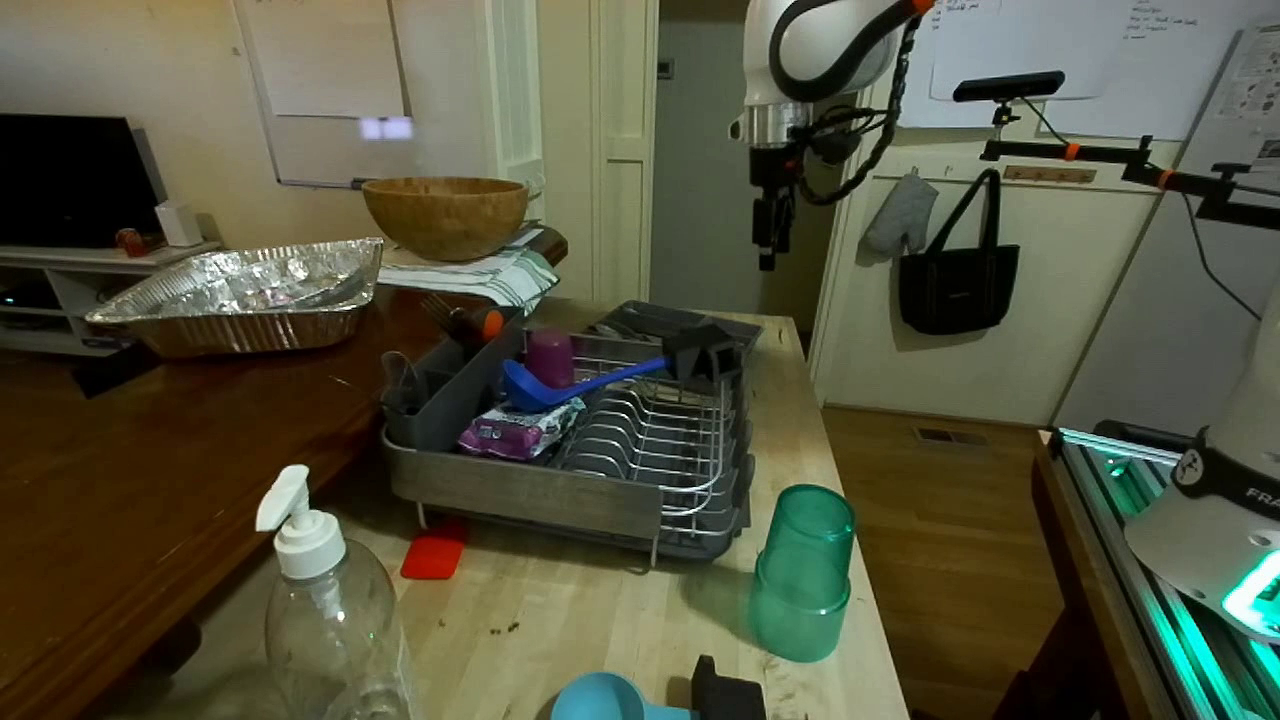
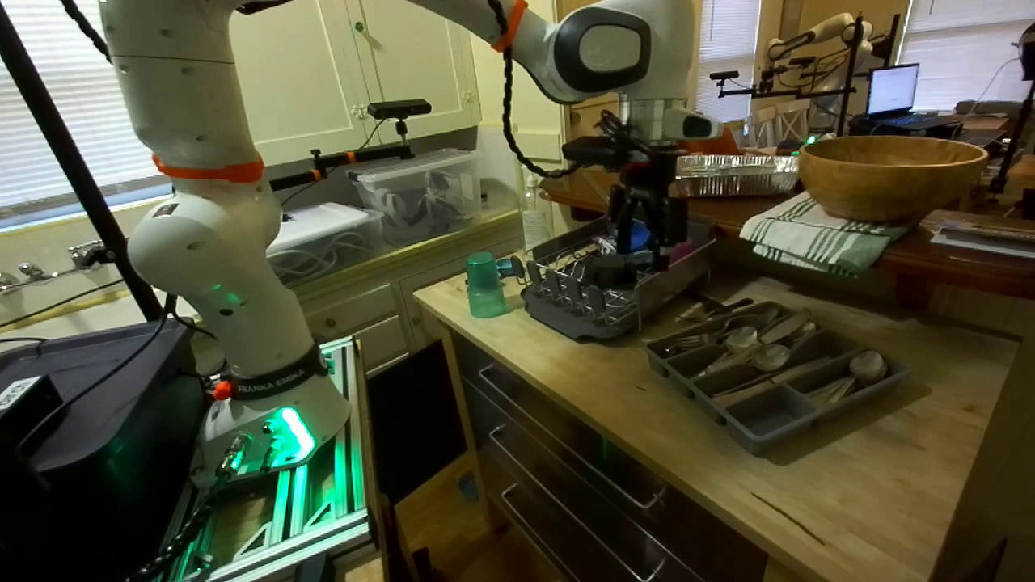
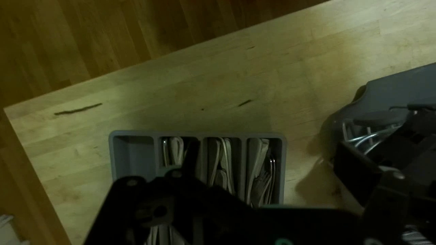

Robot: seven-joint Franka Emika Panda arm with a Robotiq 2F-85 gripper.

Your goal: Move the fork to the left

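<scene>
A black claw [image 2: 645, 250] hangs pointing down at the end of a white robot arm [image 2: 606, 52], its two fingers [image 2: 676, 230] parted with a gap between them, well above a pale wooden counter [image 2: 582, 372]. In the wrist view, beyond the fingers, a gray cutlery tray [image 3: 133, 158] rests on the counter, divided into side-by-side compartments. A fork [image 3: 261, 185] lies in the rightmost compartment of that view, next to other silverware and apart from the claw; its lower part is hard to make out. Just beside the tray, apart from it, stands a gray dish rack [image 1: 525, 495] holding a purple cup [image 1: 550, 358], a blue ladle [image 1: 545, 392] and a shiny purple packet [image 1: 515, 430]. A flat red piece [image 1: 435, 552] shows at the rack's lower edge. Farther along the counter, two stacked green cups [image 1: 805, 575] stand near the edge; in an exterior view, a light-blue scoop [image 1: 605, 700] lies near them and a clear pump bottle [image 1: 335, 620] stands well apart. On a dark brown tabletop [image 1: 200, 470] next to the counter, a wooden bowl [image 1: 445, 222] sits on a green-striped towel [image 1: 500, 278], with a foil pan [image 1: 255, 332] near it.
</scene>
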